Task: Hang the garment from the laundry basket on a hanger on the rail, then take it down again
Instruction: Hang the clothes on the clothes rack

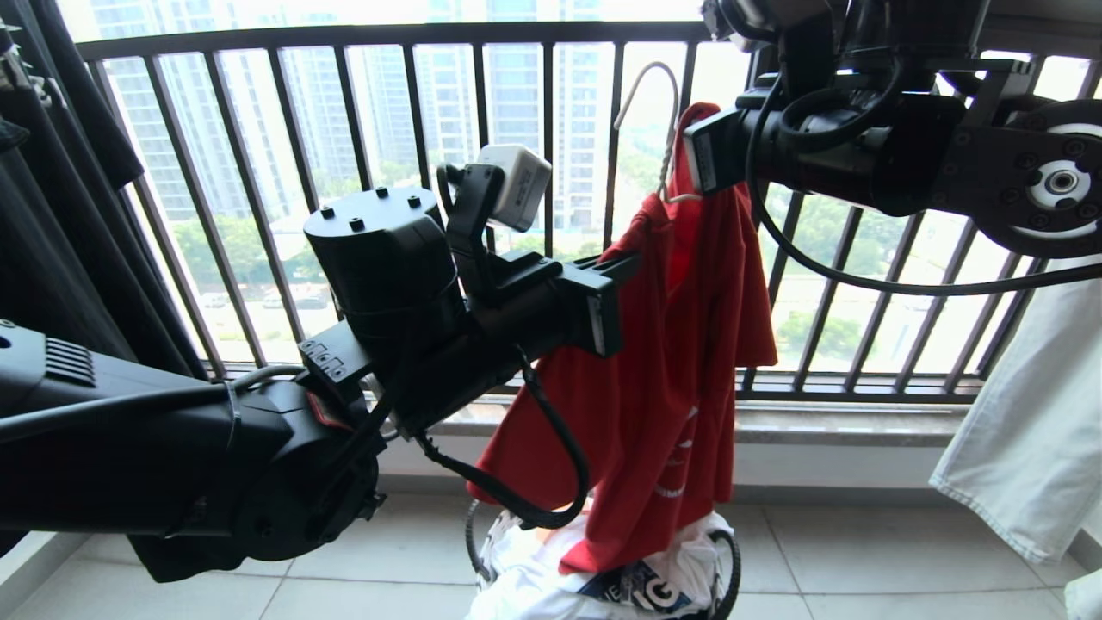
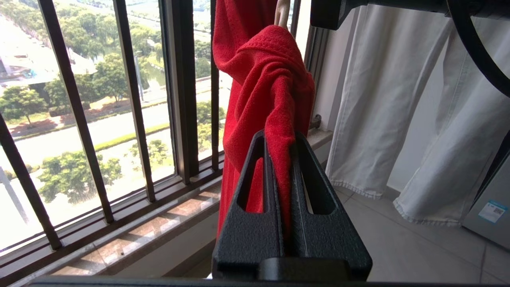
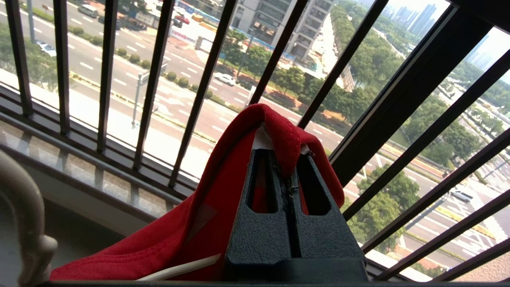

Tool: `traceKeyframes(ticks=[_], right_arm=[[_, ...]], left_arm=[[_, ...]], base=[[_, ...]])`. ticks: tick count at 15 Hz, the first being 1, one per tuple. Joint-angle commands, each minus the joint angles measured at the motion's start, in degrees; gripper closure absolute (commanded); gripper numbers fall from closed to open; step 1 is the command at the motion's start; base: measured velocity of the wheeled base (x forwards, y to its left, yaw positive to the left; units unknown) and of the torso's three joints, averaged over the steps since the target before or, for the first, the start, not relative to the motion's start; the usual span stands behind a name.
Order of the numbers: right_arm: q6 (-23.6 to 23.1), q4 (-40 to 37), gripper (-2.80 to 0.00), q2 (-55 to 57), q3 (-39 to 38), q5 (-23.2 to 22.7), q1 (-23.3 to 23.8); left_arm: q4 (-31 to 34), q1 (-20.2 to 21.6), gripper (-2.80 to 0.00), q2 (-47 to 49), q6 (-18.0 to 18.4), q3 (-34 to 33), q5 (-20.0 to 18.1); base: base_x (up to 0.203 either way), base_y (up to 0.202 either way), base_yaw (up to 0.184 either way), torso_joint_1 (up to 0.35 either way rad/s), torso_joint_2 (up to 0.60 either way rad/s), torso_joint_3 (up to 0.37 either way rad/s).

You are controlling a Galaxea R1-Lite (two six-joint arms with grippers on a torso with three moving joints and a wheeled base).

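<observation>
The red garment [image 1: 671, 362] hangs bunched in the air above the laundry basket [image 1: 730, 564], its lower edge reaching into it. My left gripper [image 1: 627, 263] is shut on a fold of the garment [image 2: 263, 79] at its left side, the cloth pinched between the jaws [image 2: 279, 137]. Higher up, my right gripper [image 1: 693, 159] is shut on the garment's top edge [image 3: 223, 191], with red cloth draped over its fingertips [image 3: 285, 153]. The white wire hanger [image 1: 659, 95] sticks up out of the garment beside the right gripper, and its wire [image 3: 179, 269] runs under the cloth. I cannot make out the rail.
The dark barred window railing [image 1: 387, 34] and its stone sill [image 1: 818, 422] stand close behind the garment. Black clothes [image 1: 52, 215] hang at the left, and pale trousers [image 1: 1024, 430] at the right. A white printed garment [image 1: 551, 577] fills the basket.
</observation>
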State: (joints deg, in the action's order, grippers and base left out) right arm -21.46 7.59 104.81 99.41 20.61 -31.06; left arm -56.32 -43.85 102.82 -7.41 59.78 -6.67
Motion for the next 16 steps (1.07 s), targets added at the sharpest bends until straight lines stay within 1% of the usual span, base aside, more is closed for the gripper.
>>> traceKeyframes(ticks=[1,2,4,9,11,13,14,16], right_arm=[[-0.6,0.1,0.0,0.0,0.1,0.1,-1.1],[-0.7,0.1,0.0,0.0,0.1,0.1,-1.3],[-1.1,0.0,0.0,0.0,0.5,0.2,-2.1],[-1.7,-0.1,0.0,0.0,0.4,0.9,-4.1],[-1.8,-0.1,0.0,0.2,0.2,1.4,-4.1],[-1.8,-0.1,0.0,0.4,0.2,1.5,-4.1],[-1.8,-0.1,0.0,0.3,0.2,1.5,-4.1],[-1.8,-0.1,0.0,0.1,0.2,1.5,-4.1]], left_arm=[[-3.4,-0.2,0.0,2.2,0.0,0.3,1.1],[-5.3,-0.7,0.0,3.3,0.5,0.6,3.1],[-6.1,-1.0,0.0,5.4,2.1,1.5,5.0],[-6.2,-1.2,0.0,6.2,2.1,2.7,5.5],[-6.3,-1.2,0.0,6.6,2.0,4.2,8.3],[-6.3,-1.2,0.0,6.6,1.9,4.6,8.7],[-6.8,-1.2,0.0,6.6,1.9,4.7,8.8],[-11.1,-1.2,0.0,7.7,1.9,4.9,9.1]], base=[[0.0,0.0,0.0,0.0,0.0,0.0],[0.0,0.0,0.0,0.0,0.0,0.0],[0.0,0.0,0.0,0.0,0.0,0.0],[0.0,0.0,0.0,0.0,0.0,0.0],[0.0,0.0,0.0,0.0,0.0,0.0],[0.0,0.0,0.0,0.0,0.0,0.0],[0.0,0.0,0.0,0.0,0.0,0.0],[0.0,0.0,0.0,0.0,0.0,0.0]])
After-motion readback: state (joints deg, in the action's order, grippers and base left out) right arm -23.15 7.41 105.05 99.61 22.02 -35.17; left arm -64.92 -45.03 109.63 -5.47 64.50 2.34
